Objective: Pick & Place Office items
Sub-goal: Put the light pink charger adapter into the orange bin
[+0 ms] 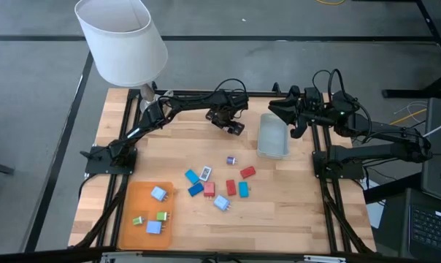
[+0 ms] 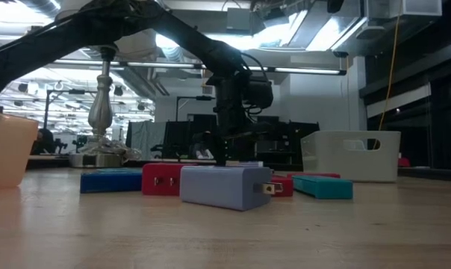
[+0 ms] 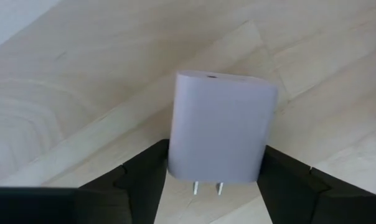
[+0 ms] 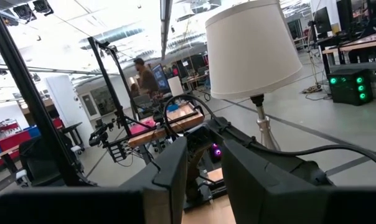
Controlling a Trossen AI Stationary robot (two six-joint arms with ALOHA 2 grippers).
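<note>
Small blocky plug pieces in blue, red, teal, pink and pale violet lie in a loose cluster (image 1: 217, 183) at mid-table. In the low view the nearest is a pale violet block (image 2: 224, 187). A few more lie on the orange tray (image 1: 144, 234). My left gripper (image 1: 231, 123) hangs over the far middle of the table, shut on a pale violet block (image 3: 220, 124). My right gripper (image 1: 280, 109) hovers by the far end of the grey-blue bin (image 1: 273, 136); in its wrist view the gripper (image 4: 205, 180) shows a narrow gap and holds nothing. My left gripper pinches the pale violet block between its two fingers (image 3: 141, 177), one on each narrow side near the pronged end (image 3: 206, 177). The two metal prongs point back toward the wrist. The fingers come from above, pointing down, with bare wood beyond the block.
A lamp with a white shade (image 1: 122, 36) stands at the far left corner, above the left arm's reach. The bin sits right of centre, far side. The orange tray occupies the near left corner. Bare wood lies between the cluster and the near edge.
</note>
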